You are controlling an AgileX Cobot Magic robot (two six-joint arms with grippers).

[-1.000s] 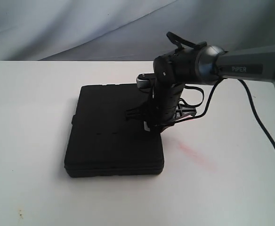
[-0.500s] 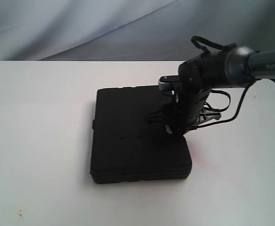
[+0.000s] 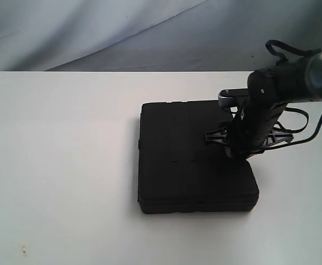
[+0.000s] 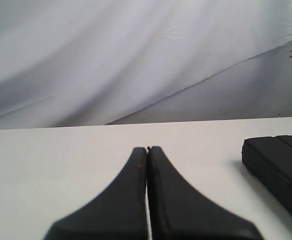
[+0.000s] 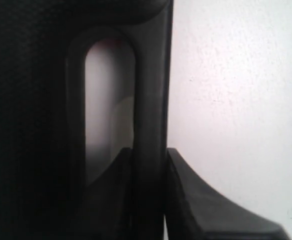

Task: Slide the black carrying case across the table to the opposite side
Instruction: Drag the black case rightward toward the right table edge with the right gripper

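The black carrying case (image 3: pixel 191 157) lies flat on the white table (image 3: pixel 56 165), right of the middle. My right gripper (image 3: pixel 239 150) points down at the case's right edge and is shut on the case's handle bar (image 5: pixel 151 100), one finger through the handle slot and one outside it. A corner of the case (image 4: pixel 281 165) also shows in the left wrist view. My left gripper (image 4: pixel 147 150) is shut with nothing in it, well above the bare table and apart from the case; it is out of the exterior view.
A grey cloth backdrop (image 3: pixel 95 33) hangs behind the table's far edge. The right arm's black cable (image 3: pixel 310 130) loops beside the wrist. Small specks (image 3: pixel 23 253) mark the table near the front left.
My right gripper has pulled the case steadily to the right across the table, keeping hold of the handle. The faint red smear beside the case is now covered.
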